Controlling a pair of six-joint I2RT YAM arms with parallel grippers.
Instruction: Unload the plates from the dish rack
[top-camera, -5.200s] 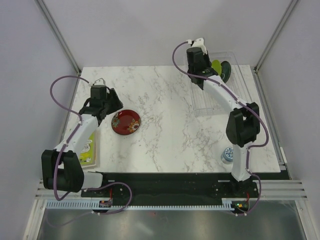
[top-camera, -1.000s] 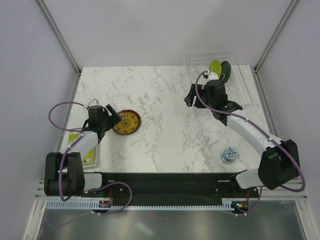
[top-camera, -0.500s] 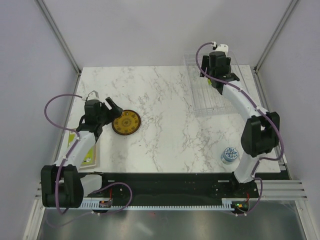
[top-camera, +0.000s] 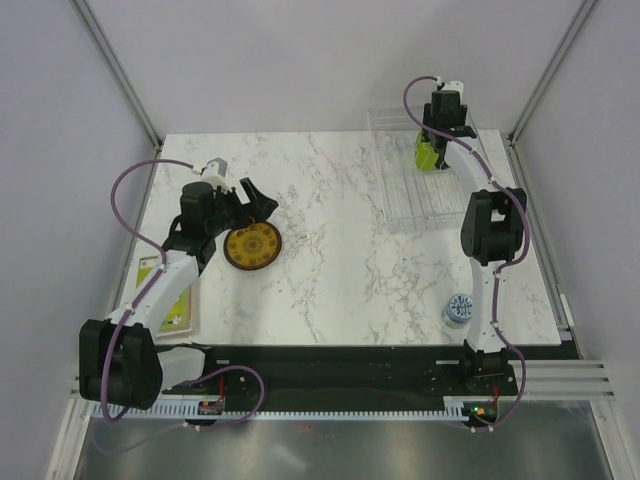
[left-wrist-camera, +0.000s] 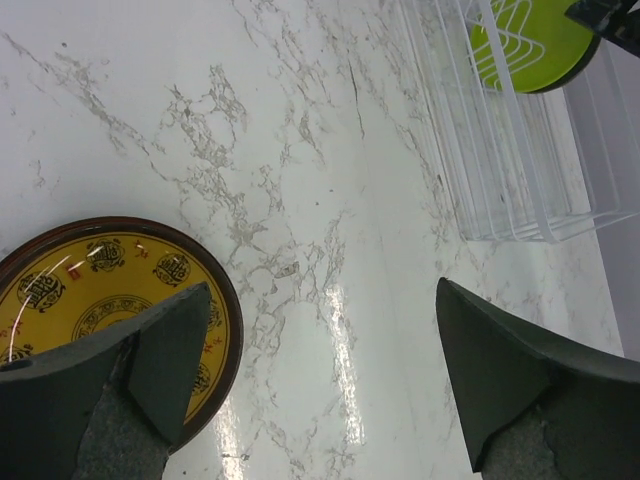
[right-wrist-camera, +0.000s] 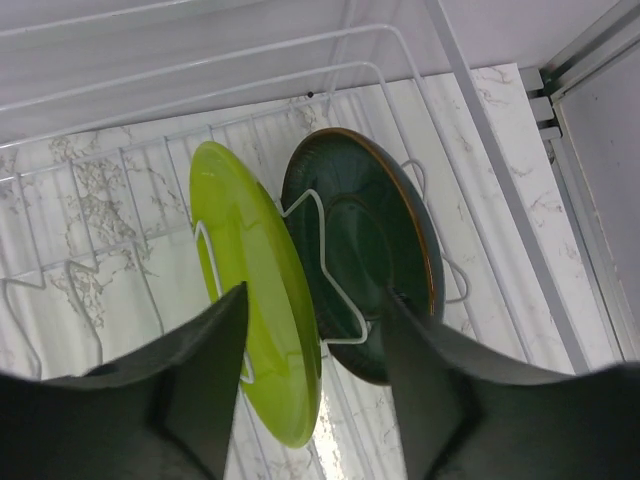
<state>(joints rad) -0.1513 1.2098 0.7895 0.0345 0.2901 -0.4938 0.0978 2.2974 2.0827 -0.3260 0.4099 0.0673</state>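
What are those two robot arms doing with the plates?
They are unloading plates from the clear dish rack. The right gripper reaches, open, at the lime green plate standing in the rack, with the dark teal plate right behind it. The left gripper hangs open beside the yellow plate, which lies flat on the table.

A small blue and white cup sits near the front right edge of the white marble table. A flat green and yellow card lies by the left edge.

Glossy marble-look tbl; clear plastic rack; shiny green plate.
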